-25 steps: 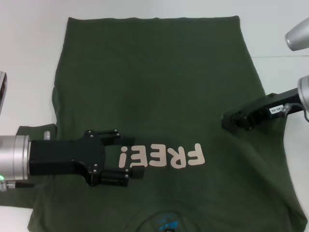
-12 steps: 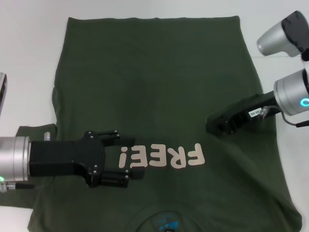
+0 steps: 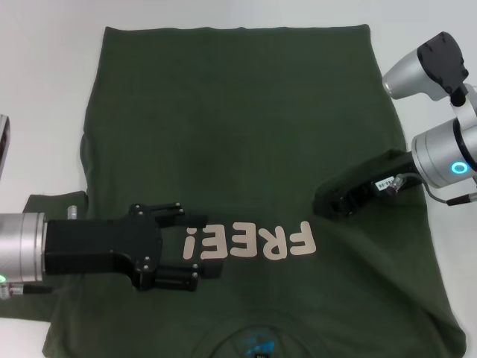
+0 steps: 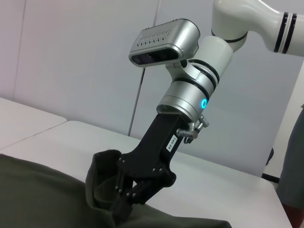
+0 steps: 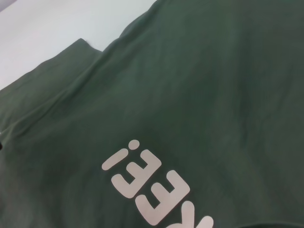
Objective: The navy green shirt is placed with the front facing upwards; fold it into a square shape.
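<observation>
1. Navy green shirt [image 3: 246, 149] lies front up on the white table [image 3: 45, 89], covering most of the head view, with the collar nearest the robot and the hem at the far edge.
2. The pale "FREE!" lettering [image 3: 250, 242] sits on the chest between the two grippers, and a small blue mark [image 3: 257, 347] shows inside the collar.
3. The left gripper [image 3: 200, 247] hovers over or rests on the chest beside the exclamation mark, its black fingers spread apart with nothing between them; whether they touch the cloth cannot be told.
4. The left sleeve [image 3: 56, 205] lies flat on the table beside that arm.
5. The right gripper [image 3: 324, 203] is low over the shirt's right side, near the letter F.
6. The head view hides the right gripper's fingertips, but the left wrist view shows that gripper [image 4: 124, 202] clamped on a raised fold of green fabric [image 4: 102, 175], lifted above the rest of the shirt.
7. The right wrist view shows only flat cloth, the lettering [image 5: 152, 185] and the far sleeve [image 5: 52, 66] against the table [image 5: 57, 19].
8. A grey object [image 3: 4, 142] pokes in at the table's left edge.
</observation>
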Controlling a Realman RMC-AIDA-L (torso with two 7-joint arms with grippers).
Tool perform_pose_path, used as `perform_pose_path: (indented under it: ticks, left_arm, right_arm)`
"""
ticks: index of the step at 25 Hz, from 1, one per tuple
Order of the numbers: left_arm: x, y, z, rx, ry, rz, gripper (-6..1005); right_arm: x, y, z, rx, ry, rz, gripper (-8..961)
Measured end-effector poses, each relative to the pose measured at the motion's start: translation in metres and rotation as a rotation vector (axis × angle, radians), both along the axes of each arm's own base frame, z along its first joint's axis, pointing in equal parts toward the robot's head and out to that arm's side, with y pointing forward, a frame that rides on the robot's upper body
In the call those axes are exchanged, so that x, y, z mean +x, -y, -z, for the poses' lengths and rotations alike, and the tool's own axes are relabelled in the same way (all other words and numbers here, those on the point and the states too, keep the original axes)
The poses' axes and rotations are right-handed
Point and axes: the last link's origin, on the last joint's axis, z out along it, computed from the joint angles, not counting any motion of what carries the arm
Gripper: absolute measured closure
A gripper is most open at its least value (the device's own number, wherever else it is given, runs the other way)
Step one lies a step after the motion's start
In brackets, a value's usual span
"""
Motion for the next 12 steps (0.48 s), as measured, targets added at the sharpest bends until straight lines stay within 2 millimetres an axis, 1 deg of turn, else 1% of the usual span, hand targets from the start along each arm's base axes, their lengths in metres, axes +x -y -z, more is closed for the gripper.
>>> perform_pose_path:
  ticks: [4, 6, 12]
  left_arm:
    - [-0.0011, 0.0010, 0.0008, 0.001, 0.000, -0.005, 198]
    - [-0.0018, 0.0011, 0.0013, 0.004, -0.001, -0.009, 199]
    - [-0.0023, 0.0018, 0.0024, 0.005, 0.000, -0.013, 200]
  right_arm:
    - [-0.0035, 0.0004, 0.0035, -0.019, 0.013, -0.016, 954]
    - [-0.0043, 0.0005, 0.0049, -0.024, 0.021, -0.022, 793]
    - [-0.0052, 0.0005, 0.0060, -0.027, 0.018, -0.027, 663]
